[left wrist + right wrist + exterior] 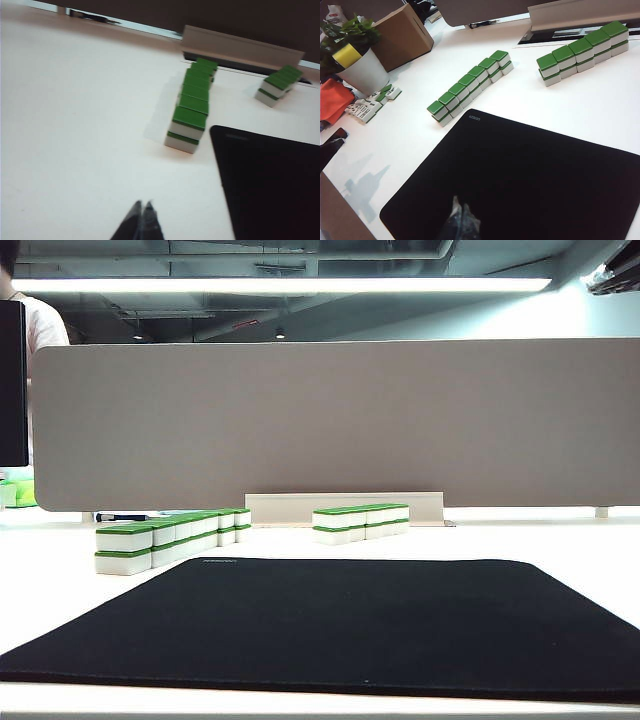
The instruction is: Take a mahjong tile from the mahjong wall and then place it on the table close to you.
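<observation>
1. The mahjong wall, a straight row of white blocks with green tops stacked 2 high, is seen at the left of the exterior view, beside the upper left corner of a black mat.
2. The wall looks complete; no gap is seen in it, and no loose tile is seen on the near part of the counter.
3. A shorter second row is seen right of centre, in front of the grey partition; it is well apart from the wall.
4. The left end effector is seen at the bottom edge of its wrist view, above bare counter, with its fingers together and empty. The wall lies in the centre of that picture, well apart from it.
5. The right end effector is seen low in its wrist view, over the mat. Its fingers appear drawn together with nothing between them. The wall lies above centre, well apart.
6. Only the right end effector is visible in the exterior view, at the top right corner.
7. The task is judged to be at its start: nothing is done. The approach, the grasp of 1 tile, the lift and the placing near the front edge are all left.
</observation>
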Tool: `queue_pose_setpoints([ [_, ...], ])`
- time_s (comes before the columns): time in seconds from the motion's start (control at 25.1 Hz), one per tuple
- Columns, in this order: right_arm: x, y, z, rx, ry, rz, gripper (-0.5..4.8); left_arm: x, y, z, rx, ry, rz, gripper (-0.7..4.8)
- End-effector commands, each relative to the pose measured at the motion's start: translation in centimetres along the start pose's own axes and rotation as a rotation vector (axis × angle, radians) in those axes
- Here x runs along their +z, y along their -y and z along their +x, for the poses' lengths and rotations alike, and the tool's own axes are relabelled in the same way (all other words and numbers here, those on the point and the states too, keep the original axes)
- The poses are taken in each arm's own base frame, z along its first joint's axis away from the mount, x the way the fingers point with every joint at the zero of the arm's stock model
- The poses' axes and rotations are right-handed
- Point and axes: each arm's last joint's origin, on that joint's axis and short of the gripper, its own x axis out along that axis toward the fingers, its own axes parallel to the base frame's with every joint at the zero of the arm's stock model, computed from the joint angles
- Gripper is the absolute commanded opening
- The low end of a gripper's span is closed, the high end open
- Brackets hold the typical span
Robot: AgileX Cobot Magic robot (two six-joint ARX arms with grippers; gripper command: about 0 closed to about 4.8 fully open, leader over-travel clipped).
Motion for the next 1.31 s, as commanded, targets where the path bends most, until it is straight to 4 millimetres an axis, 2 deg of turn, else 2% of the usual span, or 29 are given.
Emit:
queue_pose_setpoints([
  [0.04, 0.2, -0.1, -0.1, 0.013, 0.009, -0.014, -0.02, 0.4, 0.4, -0.2, -0.095, -0.015, -0.054, -0.05],
  [0.32, 0.2, -0.3, 0.0, 0.03, 0.003, -0.017, -0.02, 2.4, 1.0, -1.1, -0.137, -0.006, -0.059, -0.05],
  [0.8, -0.3, -1.8, 1.0, 0.119, -0.049, -0.052, -0.02, 5.5, 1.8, -2.4, -0.157, 0.021, -0.081, -0.05],
  [0.96, -0.3, -1.8, 1.0, 0.116, -0.049, -0.052, -0.02, 7.5, 2.2, -1.0, -0.212, -0.105, -0.088, -0.05],
  [1.31, -0.6, -1.9, 1.0, 0.133, -0.073, -0.036, -0.02, 10.8, 2.3, 2.4, -0.202, -0.28, -0.081, -0.05],
])
